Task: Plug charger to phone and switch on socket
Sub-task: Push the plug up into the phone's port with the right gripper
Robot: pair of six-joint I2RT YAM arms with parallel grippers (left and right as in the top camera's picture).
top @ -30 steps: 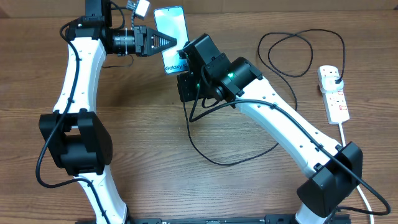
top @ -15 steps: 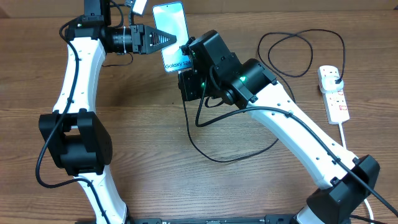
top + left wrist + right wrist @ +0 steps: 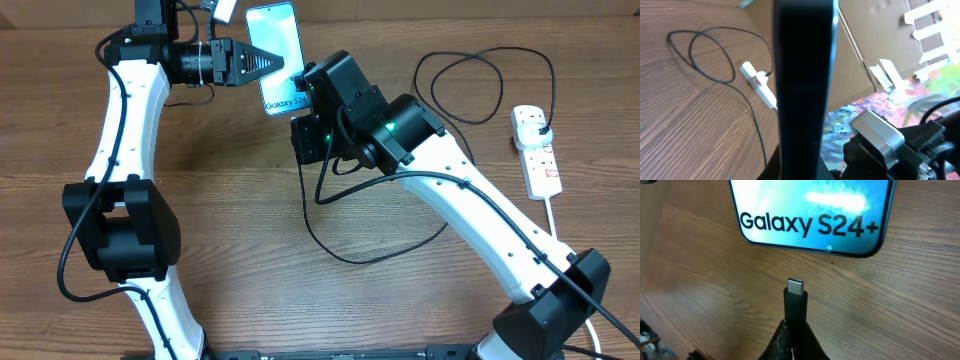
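The phone (image 3: 275,50) shows a glowing screen reading "Galaxy S24+" near the table's far edge. My left gripper (image 3: 281,67) is shut on its long left side; in the left wrist view the phone (image 3: 805,85) is a dark edge-on bar between the jaws. My right gripper (image 3: 796,326) is shut on the charger's connector (image 3: 795,287), whose metal tip points at the phone's bottom edge (image 3: 830,250) with a small gap between them. The charger's black cable (image 3: 345,250) loops back to the white socket (image 3: 540,160) at the right, its white plug (image 3: 540,124) seated there.
The cable lies in a loose coil (image 3: 485,85) at the back right and a slack loop in mid-table. The socket's thick white cord (image 3: 560,225) runs toward the front right. Cardboard and clutter stand beyond the table's far edge (image 3: 890,75).
The right arm's forearm swung to the right while its gripper stayed under the phone. The left gripper shifted the phone slightly upward. Little has moved in the last half second.
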